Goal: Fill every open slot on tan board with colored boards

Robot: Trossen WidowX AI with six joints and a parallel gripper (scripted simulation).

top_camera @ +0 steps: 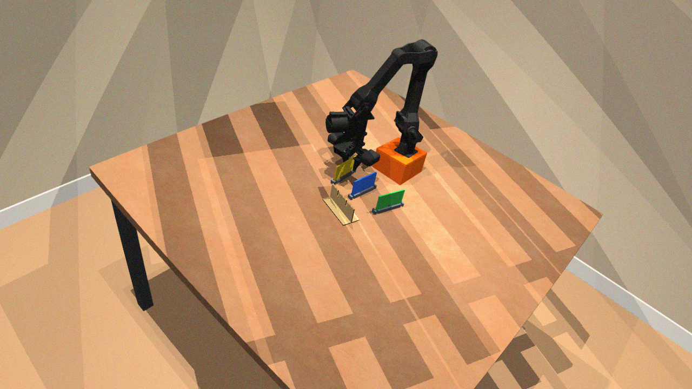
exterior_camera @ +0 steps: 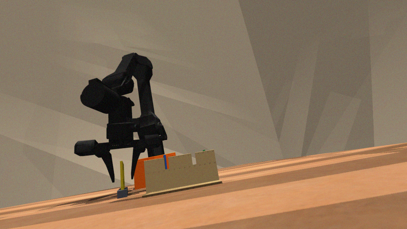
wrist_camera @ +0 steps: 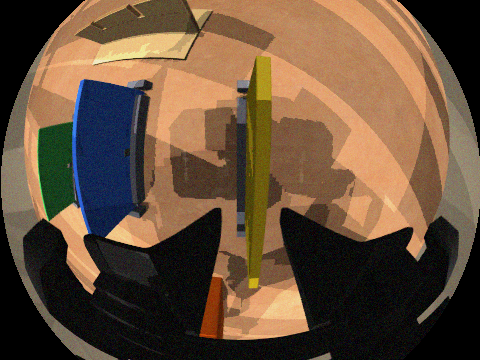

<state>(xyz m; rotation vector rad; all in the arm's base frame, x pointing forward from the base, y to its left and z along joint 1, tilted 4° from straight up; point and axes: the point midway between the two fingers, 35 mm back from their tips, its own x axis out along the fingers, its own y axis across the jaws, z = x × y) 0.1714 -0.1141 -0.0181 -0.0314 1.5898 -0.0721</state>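
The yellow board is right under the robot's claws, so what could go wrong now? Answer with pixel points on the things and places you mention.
The gripper [top_camera: 357, 166] [exterior_camera: 122, 180] [wrist_camera: 251, 215] is open around the yellow board [top_camera: 344, 169] [exterior_camera: 122, 175] [wrist_camera: 258, 165]. If it drifts sideways, one finger might knock the board. It could also pull up crooked, and the board might jam in its gray holder [top_camera: 333, 181] [exterior_camera: 122, 193] [wrist_camera: 241, 165].
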